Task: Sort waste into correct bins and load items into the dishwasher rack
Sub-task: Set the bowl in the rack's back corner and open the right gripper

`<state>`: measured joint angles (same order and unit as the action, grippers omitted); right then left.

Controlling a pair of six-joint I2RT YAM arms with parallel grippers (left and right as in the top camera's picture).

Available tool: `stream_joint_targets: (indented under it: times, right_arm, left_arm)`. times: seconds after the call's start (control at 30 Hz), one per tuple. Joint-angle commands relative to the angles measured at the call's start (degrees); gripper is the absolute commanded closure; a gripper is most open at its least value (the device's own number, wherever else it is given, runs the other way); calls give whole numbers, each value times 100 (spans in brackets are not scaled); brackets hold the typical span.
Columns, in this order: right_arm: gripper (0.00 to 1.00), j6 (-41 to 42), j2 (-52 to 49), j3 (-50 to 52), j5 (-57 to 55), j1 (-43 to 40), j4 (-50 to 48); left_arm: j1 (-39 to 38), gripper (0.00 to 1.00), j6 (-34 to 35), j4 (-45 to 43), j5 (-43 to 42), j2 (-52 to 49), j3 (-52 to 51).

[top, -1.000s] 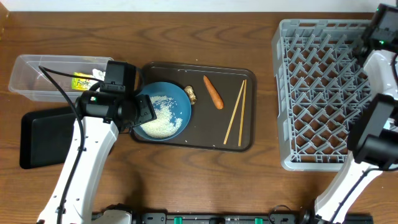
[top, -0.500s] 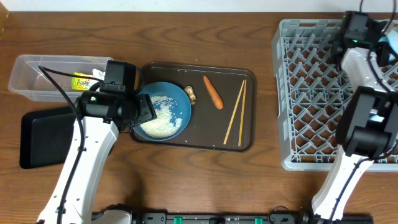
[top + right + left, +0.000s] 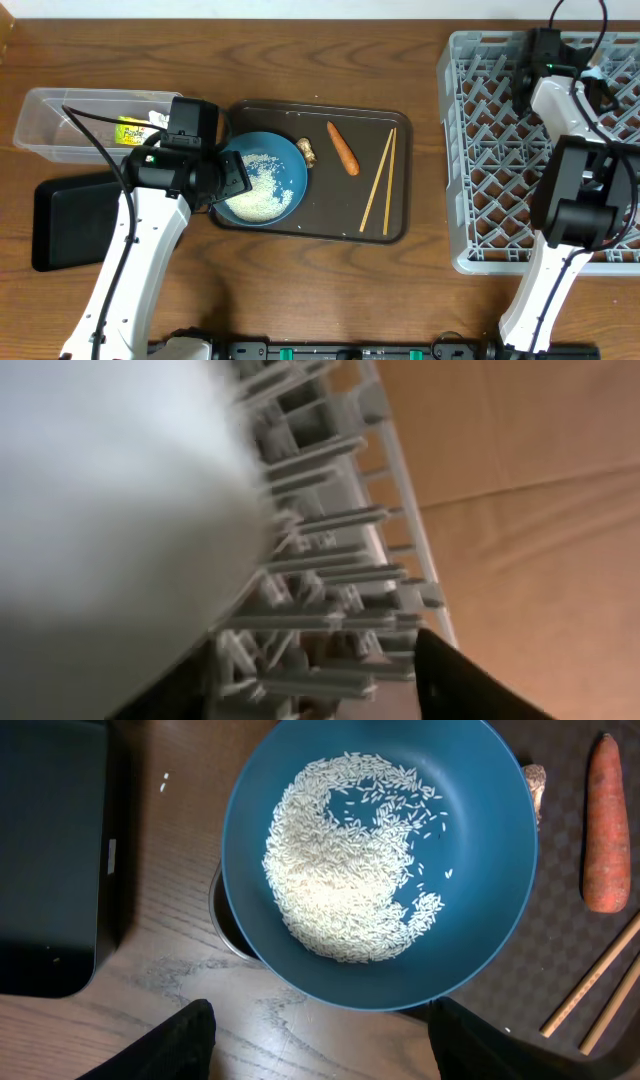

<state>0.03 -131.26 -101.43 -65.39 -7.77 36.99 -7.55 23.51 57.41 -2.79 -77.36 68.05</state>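
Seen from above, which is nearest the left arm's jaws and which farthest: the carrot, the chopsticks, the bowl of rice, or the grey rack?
1. Bowl of rice: left end of the brown tray, right by that arm.
2. Carrot: middle of the tray.
3. Chopsticks: right side of the tray.
4. Grey rack: far right of the table.

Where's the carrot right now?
Overhead view, mid-table: the carrot lies on the brown tray, between the food scrap and the chopsticks.
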Motion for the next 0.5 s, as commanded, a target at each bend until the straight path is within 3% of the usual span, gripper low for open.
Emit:
stream_joint_targets:
  times: [0.0,0.37,0.47]
  right_arm:
    - [41,339,46,9,601,98,229]
    - [37,675,1558,9,2730,120,903]
    - [34,656,2129,9,4046,177,1318]
  left_arm:
    - [24,31,-52,20,63,26,52]
    - [24,31,-52,22,66,26,52]
    - [24,31,-52,20,66,26,52]
